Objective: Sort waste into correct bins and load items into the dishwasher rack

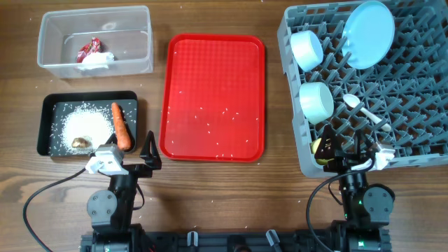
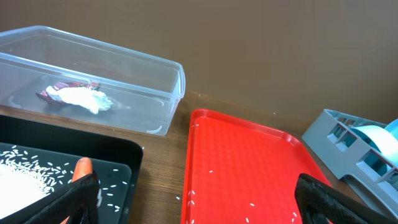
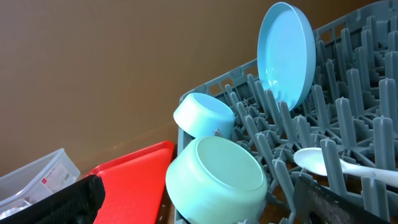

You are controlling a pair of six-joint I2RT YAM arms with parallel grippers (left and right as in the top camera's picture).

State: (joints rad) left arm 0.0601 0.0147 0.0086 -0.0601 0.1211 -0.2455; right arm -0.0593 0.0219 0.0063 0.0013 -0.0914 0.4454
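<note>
Sorting looks nearly done: crumpled red-and-white wrapper (image 1: 94, 54) in the clear plastic tub (image 1: 94, 10); orange carrot (image 1: 121, 126) and white rice (image 1: 87, 124) in the black tray (image 1: 45, 126). The pale-blue plate (image 1: 369, 33), bowls (image 1: 306, 49), white spoon (image 1: 364, 112) and yellow cup (image 1: 320, 148) sit in the grey pegged rack (image 1: 413, 91). Stray grains dot the red tray (image 1: 213, 98). Left tool (image 2: 202, 202) and right tool (image 3: 198, 205) gape empty.

A pale-blue plate (image 3: 286, 53) is seen standing on edge between the upright pegs of the grey rack (image 3: 367, 118). Two pale-blue bowls are tipped at the rack's near corner, the farther bowl (image 3: 202, 115) just behind the nearer bowl (image 3: 214, 177). A white spoon (image 3: 317, 160) is laid among the pegs at the right, and a red tray (image 3: 134, 168) and a clear tub (image 3: 37, 177) are glimpsed at lower left.
</note>
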